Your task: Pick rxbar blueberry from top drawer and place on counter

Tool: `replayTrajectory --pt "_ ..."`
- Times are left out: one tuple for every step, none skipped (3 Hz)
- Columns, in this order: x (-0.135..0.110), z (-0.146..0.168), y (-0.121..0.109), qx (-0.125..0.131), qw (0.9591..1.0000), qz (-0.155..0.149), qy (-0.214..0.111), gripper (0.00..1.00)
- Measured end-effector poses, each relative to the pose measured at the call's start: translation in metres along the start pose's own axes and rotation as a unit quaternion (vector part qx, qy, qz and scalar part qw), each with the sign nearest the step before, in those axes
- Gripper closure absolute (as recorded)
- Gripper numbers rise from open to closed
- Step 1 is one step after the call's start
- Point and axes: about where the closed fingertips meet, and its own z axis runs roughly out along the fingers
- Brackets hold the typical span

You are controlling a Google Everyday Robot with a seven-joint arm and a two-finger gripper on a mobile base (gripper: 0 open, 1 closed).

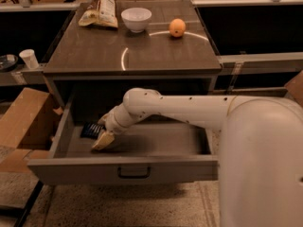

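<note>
Camera view | arm bent into top drawer | gripper beside rxbar blueberry, jaws partly open

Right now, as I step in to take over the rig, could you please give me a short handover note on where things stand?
Gripper: the gripper is down inside the top drawer, in its left part; it is partly open.
Things: the drawer is pulled open. The rxbar blueberry lies at the drawer's left rear, just beside the gripper; contact is unclear. The counter holds a snack bag, a white bowl and an orange along its far edge.
Done: drawer open, arm reached in.
Left: secure the bar, lift it out, set it on the counter.
</note>
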Motion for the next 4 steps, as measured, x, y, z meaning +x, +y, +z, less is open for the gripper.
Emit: replayTrajectory --pt "-0.005 -0.005 -0.001 0.000 1.0000 0.000 0.000 0.38" --pt "-0.012 -0.010 -0.001 0.000 1.0000 0.000 0.000 0.15" --pt "-0.014 -0.009 -0.001 0.000 1.0000 0.000 0.000 0.14" --pt "-0.004 -0.007 -0.003 0.001 1.0000 0.006 -0.003 0.45"
